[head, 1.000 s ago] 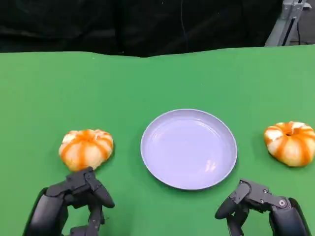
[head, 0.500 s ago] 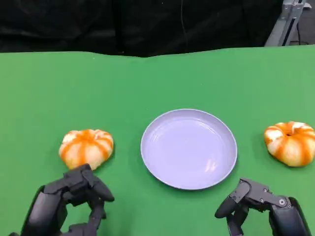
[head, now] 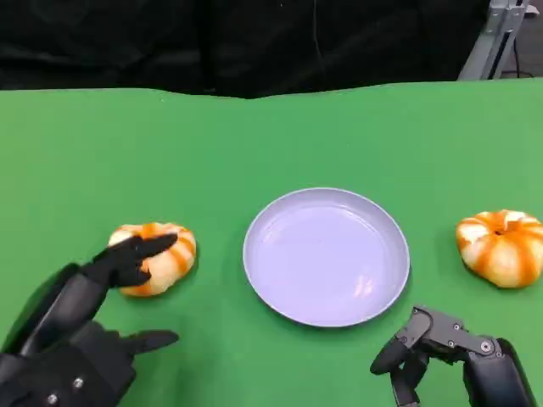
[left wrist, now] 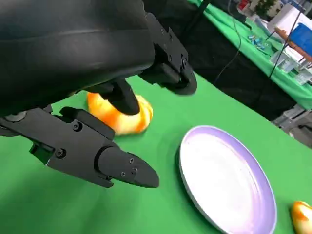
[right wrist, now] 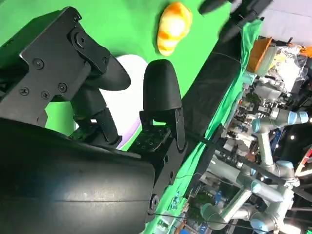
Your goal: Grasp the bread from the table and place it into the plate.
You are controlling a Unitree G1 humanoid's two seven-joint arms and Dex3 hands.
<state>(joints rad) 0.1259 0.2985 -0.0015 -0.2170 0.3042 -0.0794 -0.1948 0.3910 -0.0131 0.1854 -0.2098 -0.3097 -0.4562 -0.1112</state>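
Open green tablecloth point(head: 254, 144) stretches wide behind the lavender plate point(head: 326, 256), nothing standing on it up to the black backdrop. The left hand point(head: 93, 314) reaches out with fingers spread over the near side of the left bread roll point(head: 157, 257); whether they actually touch it is hard to say from the head view. Between that roll and the plate there's a bare green lane. On the other side, the right bread roll point(head: 501, 246) sits well apart from the plate's rim. The right hand point(head: 441, 356) waits low, fingers curled, with free cloth ahead.
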